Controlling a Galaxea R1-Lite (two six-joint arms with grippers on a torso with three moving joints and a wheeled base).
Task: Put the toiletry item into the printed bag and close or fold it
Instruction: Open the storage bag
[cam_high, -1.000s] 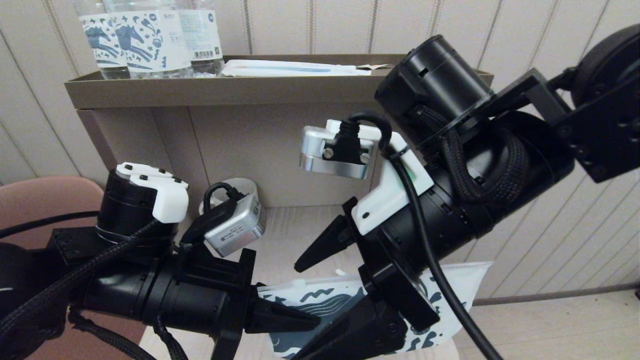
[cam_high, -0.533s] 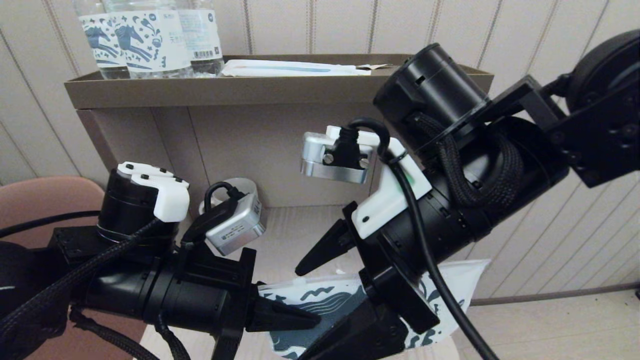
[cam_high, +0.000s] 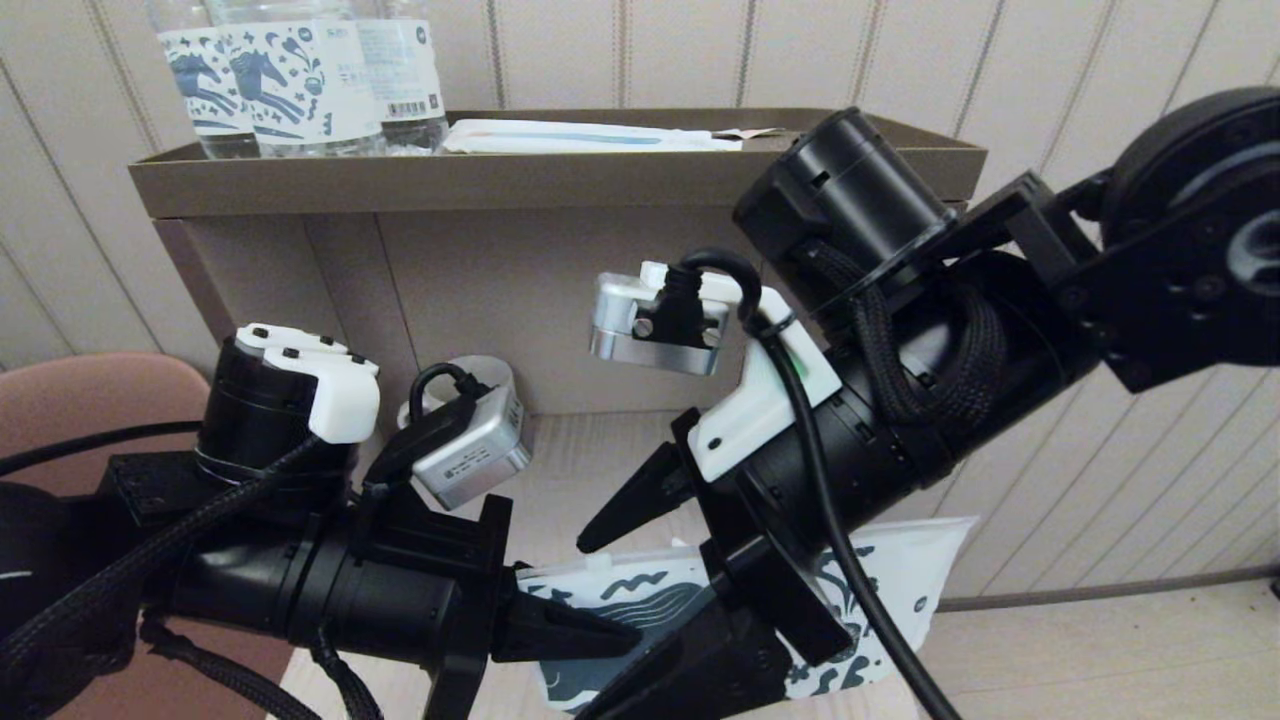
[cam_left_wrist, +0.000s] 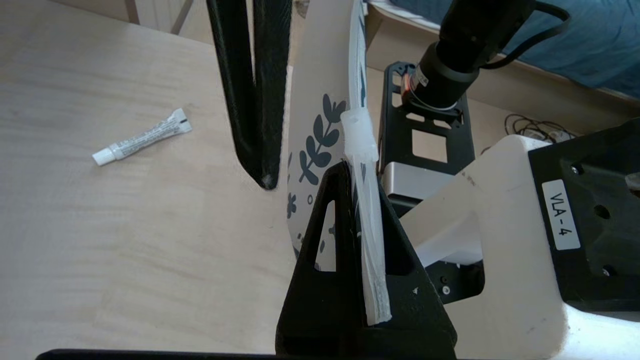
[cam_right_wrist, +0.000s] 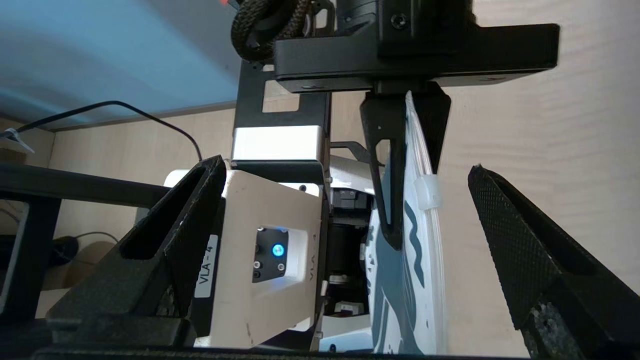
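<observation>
1. Room: you've got a pale panelled wall with thin vertical stripes behind everything. In front of it stands a brown shelf unit with a raised lip; a pink chair shows at the robot's left.
2. Surface: a light wood-grain table lies under both arms. The right wrist view also shows pale floor and a blue patch beyond the table edge – can't tell what the blue is.
3. Right arm comes in high from the right, angled down toward the bag. Right gripper has its fingers spread wide, one on either side of the bag's top edge, touching nothing.
4. Left arm lies low on the left, pointing right. Left gripper is clamped on the zip-top edge of the printed bag.
5. The printed bag is held on edge above the table, its white slider just past the left fingertips.
6. Shelf top: clear bottles with horse-print labels at the left, a long flat white packet with a blue stripe beside them.
7. Toiletry item – lying flat on the table, well apart from the bag and from both grippers. It is outside the bag.
</observation>
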